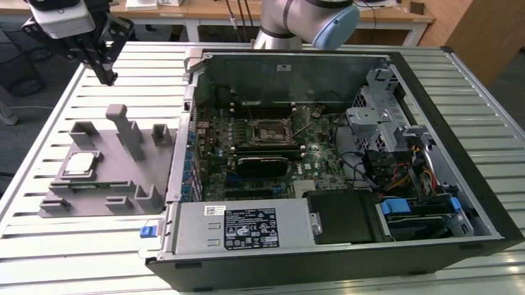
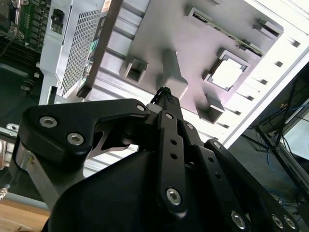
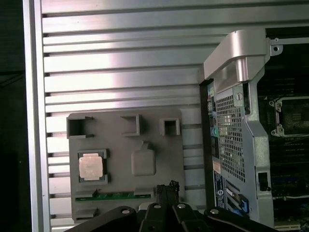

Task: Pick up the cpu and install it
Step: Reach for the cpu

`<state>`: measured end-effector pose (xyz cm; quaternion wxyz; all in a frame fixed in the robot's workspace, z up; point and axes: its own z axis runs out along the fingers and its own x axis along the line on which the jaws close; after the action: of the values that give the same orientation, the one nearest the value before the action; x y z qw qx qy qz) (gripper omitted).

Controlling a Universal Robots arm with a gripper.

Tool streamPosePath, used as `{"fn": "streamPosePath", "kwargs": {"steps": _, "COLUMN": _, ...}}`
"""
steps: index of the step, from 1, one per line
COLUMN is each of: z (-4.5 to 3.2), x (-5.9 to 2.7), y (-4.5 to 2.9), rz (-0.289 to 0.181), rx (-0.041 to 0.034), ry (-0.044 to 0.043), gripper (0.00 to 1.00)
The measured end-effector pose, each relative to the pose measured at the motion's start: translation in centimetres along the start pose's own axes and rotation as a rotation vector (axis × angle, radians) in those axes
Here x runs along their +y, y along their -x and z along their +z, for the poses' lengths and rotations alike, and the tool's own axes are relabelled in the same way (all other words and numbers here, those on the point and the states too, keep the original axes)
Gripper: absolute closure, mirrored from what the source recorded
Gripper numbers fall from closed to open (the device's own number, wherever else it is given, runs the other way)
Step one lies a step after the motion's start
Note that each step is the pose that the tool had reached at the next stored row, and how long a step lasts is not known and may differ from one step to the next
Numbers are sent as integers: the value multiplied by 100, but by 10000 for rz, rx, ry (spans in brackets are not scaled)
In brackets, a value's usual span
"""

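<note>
The cpu (image 1: 80, 163) is a small silvery square chip lying flat in a recess of the grey fixture (image 1: 123, 184) on the slatted table, at the exterior view's left. Both wrist views show the cpu (image 2: 227, 73) (image 3: 91, 166) from above. My gripper (image 1: 107, 78) hangs high over the table's far left corner, well above and beyond the fixture, touching nothing. Its black fingers meet at their tips (image 2: 164, 92) (image 3: 166, 186), shut with nothing between them. The black-framed socket (image 1: 269, 130) (image 3: 292, 116) sits on the motherboard inside the open computer case.
The open computer case (image 1: 426, 74) lies on its side to the exterior view's right of the fixture, its metal rear wall (image 3: 236, 121) standing between them. Grey posts (image 1: 122, 120) rise from the fixture. A green memory stick (image 3: 116, 195) lies in a fixture slot.
</note>
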<state>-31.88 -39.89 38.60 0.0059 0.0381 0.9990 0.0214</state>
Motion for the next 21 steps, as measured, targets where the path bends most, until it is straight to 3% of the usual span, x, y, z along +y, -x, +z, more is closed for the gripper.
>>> {"fn": "streamPosePath", "kwargs": {"steps": 8, "z": 2, "x": -11, "y": -135, "rz": -1, "rx": 8, "ry": -1, "gripper": 89}}
{"fn": "streamPosePath", "kwargs": {"steps": 21, "z": 8, "x": -39, "y": -502, "rz": 0, "rx": 8, "ry": 0, "gripper": 89}}
